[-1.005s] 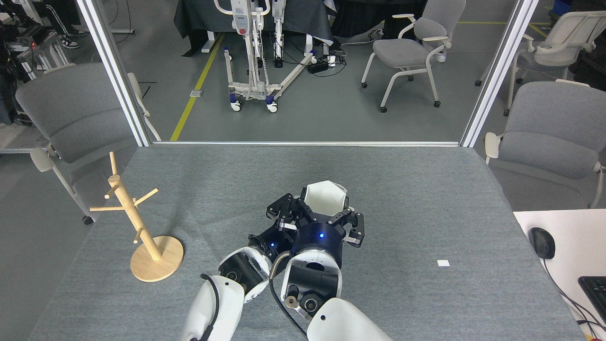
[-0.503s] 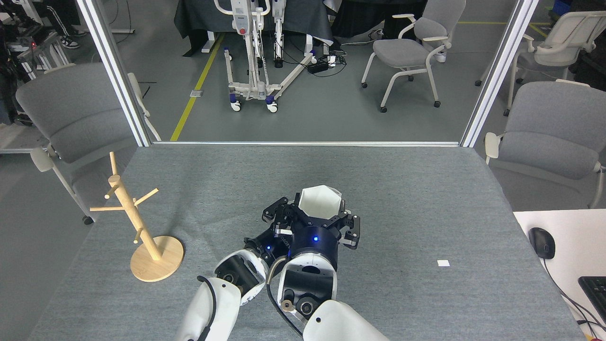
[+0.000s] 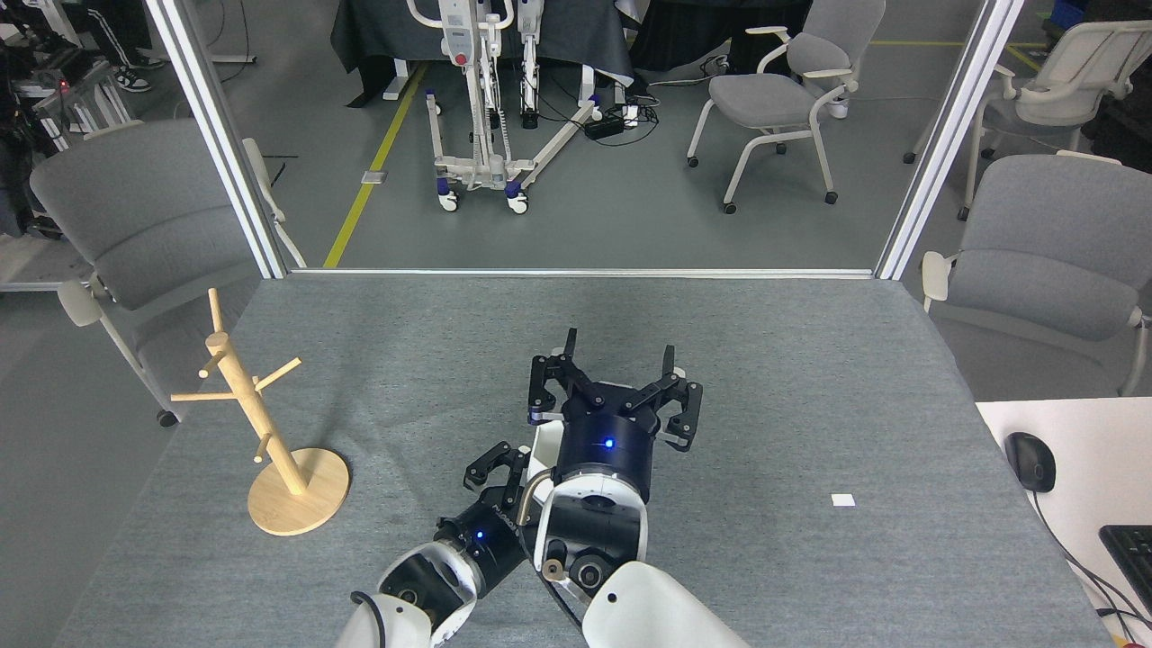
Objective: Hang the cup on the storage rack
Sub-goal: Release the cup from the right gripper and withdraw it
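Right end effector (image 3: 616,362) spread wide above grey felt-like desk (image 3: 810,360), clasping nothing. Left end effector (image 3: 513,463) lower and nearer, clamped on white cup (image 3: 543,447), only a sliver of it visible behind the right wrist. Light wooden storage rack (image 3: 256,423), slim pole, angled pegs, round disc base, upright well to the left, pegs bare. Small white tag (image 3: 842,500) lying to the right; grey chairs (image 3: 1053,261) beyond the desk.

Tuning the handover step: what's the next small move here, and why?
Probably draw the right gripper back and to the right. Its fingers are spread with nothing between them, and its wrist covers most of the cup, which sits by the left gripper. The storage rack stands far left with bare pegs, so the left arm likely carries next.
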Motion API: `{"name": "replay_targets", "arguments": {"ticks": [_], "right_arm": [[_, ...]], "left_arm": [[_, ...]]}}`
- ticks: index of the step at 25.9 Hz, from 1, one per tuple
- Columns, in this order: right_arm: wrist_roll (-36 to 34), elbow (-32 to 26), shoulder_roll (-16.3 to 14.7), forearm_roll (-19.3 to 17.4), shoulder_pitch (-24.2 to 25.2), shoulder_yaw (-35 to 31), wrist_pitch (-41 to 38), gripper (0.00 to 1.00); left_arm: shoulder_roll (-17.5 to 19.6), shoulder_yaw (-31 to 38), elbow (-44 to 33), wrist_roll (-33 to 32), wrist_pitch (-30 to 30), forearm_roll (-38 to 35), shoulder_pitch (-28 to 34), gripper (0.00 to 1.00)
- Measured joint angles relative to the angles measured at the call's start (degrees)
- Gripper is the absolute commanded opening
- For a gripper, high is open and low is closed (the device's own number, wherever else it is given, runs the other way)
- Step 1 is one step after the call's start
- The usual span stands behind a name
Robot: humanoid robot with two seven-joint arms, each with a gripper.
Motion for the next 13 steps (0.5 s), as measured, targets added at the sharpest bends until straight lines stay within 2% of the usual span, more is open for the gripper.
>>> {"name": "replay_targets", "arguments": {"ticks": [3, 5, 9, 11, 13], "right_arm": [[-3.4, 0.0, -0.6, -2.0, -0.1, -6.0, -2.0, 0.98], [-4.8, 0.0, -1.4, -4.7, 0.0, -12.4, -7.2, 0.98], [-11.9, 2.3, -4.7, -12.4, 1.5, -29.2, -25.0, 0.97], [-17.9, 5.2, -6.2, -15.8, 2.7, -35.6, -33.7, 0.97], [-24.0, 8.4, -8.1, -17.5, 4.6, -40.0, -40.4, 0.98]], "left_arm": [[2.4, 1.5, -3.8, 1.2, 2.3, 0.0, 6.9, 0.0], [3.9, 3.2, -6.1, 1.9, 4.5, 0.0, 11.5, 0.0], [5.5, 9.1, -10.2, 2.8, 10.0, 0.0, 20.2, 0.0], [5.8, 13.9, -11.8, 3.0, 12.2, 0.0, 23.3, 0.0], [5.8, 19.6, -13.0, 3.3, 13.6, 0.1, 25.2, 0.0]]}}
